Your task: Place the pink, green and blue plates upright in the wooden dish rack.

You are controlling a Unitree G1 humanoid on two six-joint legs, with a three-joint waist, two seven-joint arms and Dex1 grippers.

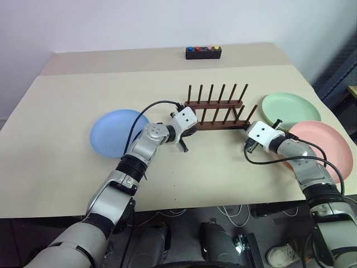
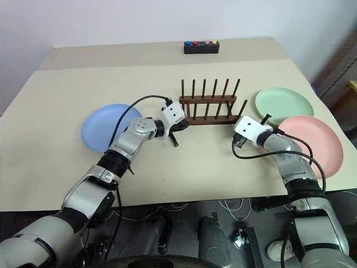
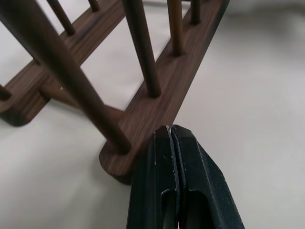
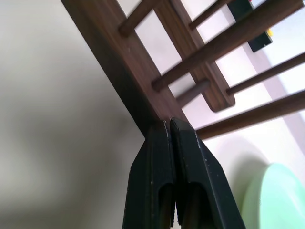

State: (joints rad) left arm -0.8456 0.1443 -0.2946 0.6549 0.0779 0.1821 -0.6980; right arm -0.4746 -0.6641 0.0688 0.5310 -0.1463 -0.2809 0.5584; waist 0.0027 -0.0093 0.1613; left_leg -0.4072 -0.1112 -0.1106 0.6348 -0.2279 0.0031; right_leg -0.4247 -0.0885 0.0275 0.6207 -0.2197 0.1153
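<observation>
The wooden dish rack [image 1: 216,110] stands empty mid-table, its pegs upright. My left gripper [image 3: 170,131] is shut, its tips against the left end of the rack's near rail [image 3: 157,102]. At the rack's right end my right gripper [image 4: 167,124] is also shut, its tips touching the near rail [image 4: 121,62]. Nothing is held by either. The blue plate [image 1: 114,133] lies flat to the rack's left, under my left arm. The green plate [image 1: 290,109] lies flat to the right of the rack. The pink plate [image 1: 329,145] lies nearer the front, partly covered by my right arm.
A black box with coloured buttons [image 1: 203,52] sits at the table's far edge. The beige table [image 1: 67,178] has bare room in front of the rack and on its left side. The pink plate lies close to the table's right edge.
</observation>
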